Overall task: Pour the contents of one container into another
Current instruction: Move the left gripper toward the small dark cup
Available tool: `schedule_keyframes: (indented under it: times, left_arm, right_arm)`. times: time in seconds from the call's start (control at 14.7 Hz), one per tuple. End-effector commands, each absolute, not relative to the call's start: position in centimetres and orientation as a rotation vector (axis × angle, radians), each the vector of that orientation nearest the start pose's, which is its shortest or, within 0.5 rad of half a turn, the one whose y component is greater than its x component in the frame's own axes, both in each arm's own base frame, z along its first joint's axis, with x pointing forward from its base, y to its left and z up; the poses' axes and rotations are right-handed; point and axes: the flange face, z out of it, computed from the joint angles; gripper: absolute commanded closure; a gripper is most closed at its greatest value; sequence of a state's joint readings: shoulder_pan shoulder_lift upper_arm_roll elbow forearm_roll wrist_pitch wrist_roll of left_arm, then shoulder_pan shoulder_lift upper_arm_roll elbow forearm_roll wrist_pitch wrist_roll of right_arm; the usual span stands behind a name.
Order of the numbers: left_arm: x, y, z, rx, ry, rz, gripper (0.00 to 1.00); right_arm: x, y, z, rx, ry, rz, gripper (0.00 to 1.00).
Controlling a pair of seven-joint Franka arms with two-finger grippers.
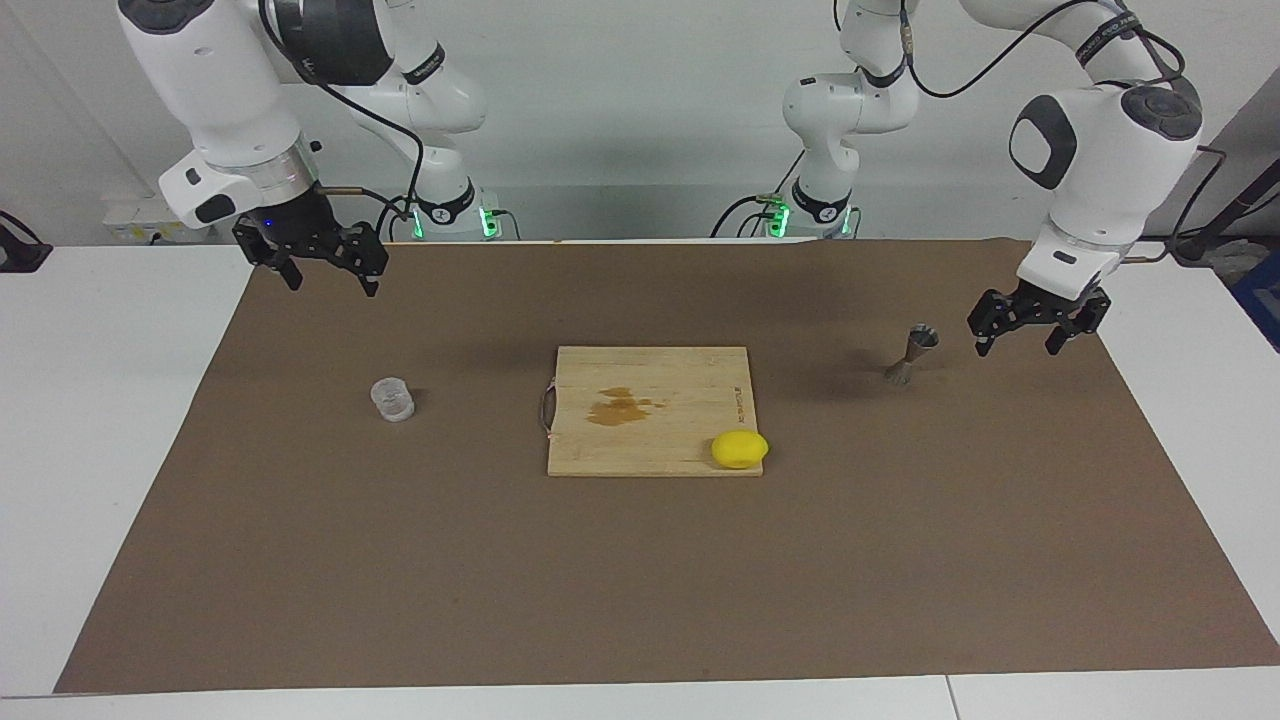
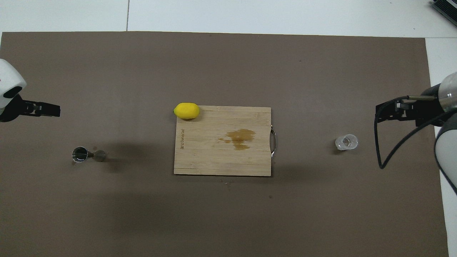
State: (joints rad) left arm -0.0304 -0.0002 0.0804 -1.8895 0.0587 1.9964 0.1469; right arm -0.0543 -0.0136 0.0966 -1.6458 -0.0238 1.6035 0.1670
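Observation:
The small clear ribbed cup (image 1: 392,400) (image 2: 346,142) stands upright on the brown mat toward the right arm's end. Toward the left arm's end, the silver hourglass jigger (image 1: 912,355) (image 2: 87,155) also stands on the mat. My right gripper (image 1: 332,284) (image 2: 380,113) hangs open and empty above the mat, well apart from the cup. Raised well away from the jigger without touching it, my left gripper (image 1: 1016,348) (image 2: 53,110) is open and holds nothing.
A wooden cutting board (image 1: 650,445) (image 2: 221,162) with a brownish stain lies mid-table between cup and jigger. A yellow lemon (image 1: 740,449) (image 2: 186,110) sits at the board's corner farthest from the robots, toward the left arm's end. The mat (image 1: 640,580) covers most of the table.

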Motion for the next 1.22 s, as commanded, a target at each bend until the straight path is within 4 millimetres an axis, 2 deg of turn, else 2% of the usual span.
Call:
schedule_keyframes:
  times: [0.0,0.2,0.41,0.48,0.54,0.61,0.68,0.75,0.81,0.88,1.02,1.15]
  left_arm:
    - [56.1,4.1,51.7,-3.066,0.140,-0.084,0.00]
    - [54.8,4.2,51.5,-3.074,0.137,0.069,0.00]
    - [55.2,3.9,51.7,-3.126,0.139,0.074,0.00]
    - [55.2,6.3,52.0,-3.187,0.049,0.071,0.00]
    - [55.4,8.7,51.2,-3.289,0.004,0.072,0.00]
    - [55.7,10.0,51.4,-3.342,0.117,0.037,0.00]
    - [56.0,11.0,50.7,-3.357,0.261,0.054,0.00]
    - [56.1,13.6,50.6,-3.405,0.314,0.027,0.00]
    - [55.9,15.1,50.1,-3.476,0.338,-0.003,0.00]
    - [55.7,15.9,49.7,-3.522,0.360,-0.021,0.00]
    - [55.0,18.4,47.6,-3.641,0.409,-0.002,0.00]
    - [56.0,20.6,46.4,-3.763,0.581,-0.056,0.00]
  right_arm:
    - [54.7,1.8,60.3,-3.152,0.174,0.047,0.00]
    - [54.7,1.8,60.3,-3.152,0.174,0.047,0.00]
    - [54.8,1.8,60.2,-3.152,0.174,0.051,0.00]
    - [54.7,1.8,60.3,-3.152,0.174,0.049,0.00]
    - [54.7,1.8,60.3,-3.152,0.174,0.051,0.00]
    - [54.7,1.8,60.3,-3.152,0.174,0.051,0.00]
    - [54.7,1.8,60.3,-3.152,0.174,0.051,0.00]
    - [54.7,1.8,60.3,-3.152,0.174,0.051,0.00]
    - [54.7,1.8,60.3,-3.152,0.174,0.051,0.00]
    - [54.7,1.8,60.3,-3.152,0.174,0.051,0.00]
    - [54.7,1.8,60.3,-3.152,0.174,0.051,0.00]
    - [54.7,1.8,60.3,-3.152,0.174,0.051,0.00]
